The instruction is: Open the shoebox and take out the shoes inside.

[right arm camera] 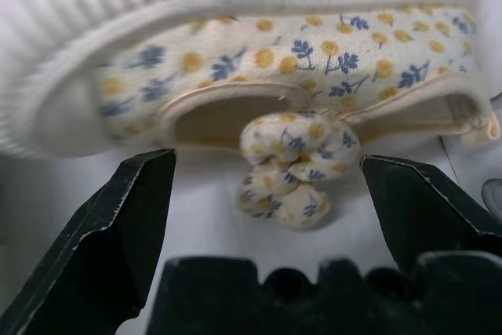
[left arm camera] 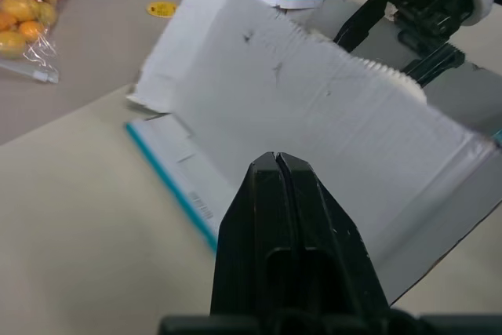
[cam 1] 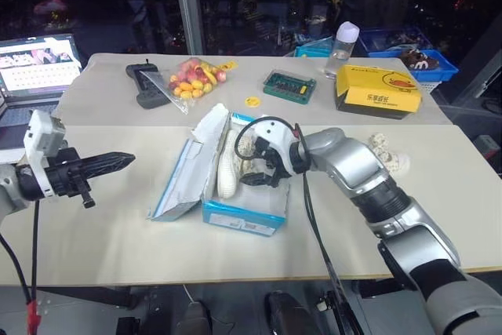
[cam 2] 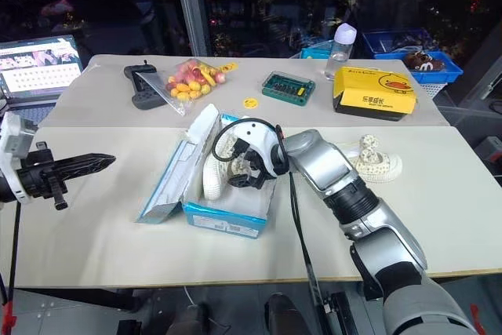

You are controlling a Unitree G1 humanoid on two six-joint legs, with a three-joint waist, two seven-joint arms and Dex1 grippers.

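Observation:
The blue shoebox (cam 1: 239,221) stands open in the middle of the table, with its lid (cam 1: 184,178) folded out to the left and showing its white inside (left arm camera: 314,107). One cream shoe (cam 1: 228,164) lies on its side inside, against the lid-side wall. Its floral lining and small bow (right arm camera: 286,166) face my right gripper (cam 1: 249,161), which reaches into the box, open, with the bow between its fingers (right arm camera: 125,217) and nothing gripped. A second cream shoe (cam 2: 376,162) rests on the table to the right of my right arm. My left gripper (cam 1: 125,161) hovers shut to the left of the lid.
Along the far half of the table are a yellow box with a duck logo (cam 1: 378,90), a green bit case (cam 1: 289,85), a bag of fruit (cam 1: 192,78), a black controller (cam 1: 143,84), a bottle (cam 1: 343,41) and a blue basket (cam 1: 427,64). A laptop (cam 1: 35,64) sits far left.

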